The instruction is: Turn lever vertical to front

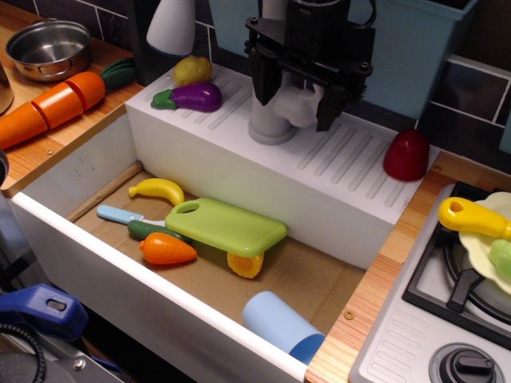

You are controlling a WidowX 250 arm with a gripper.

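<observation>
The white sink unit is spanned at its back ledge by the grey tap column. Over it the gripper is lowered, jaws spread apart, and the lever is bracketed between them, its long axis not discernible.

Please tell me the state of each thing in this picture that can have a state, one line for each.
gripper: fingers straddle the lever, contact unclear
lever: between the fingers, its angle partly hidden
green cutting board: lying in the sink, resting on toys
blue cup: on its side in the sink
steel pot: upright, empty
stove knob: position unclear
</observation>
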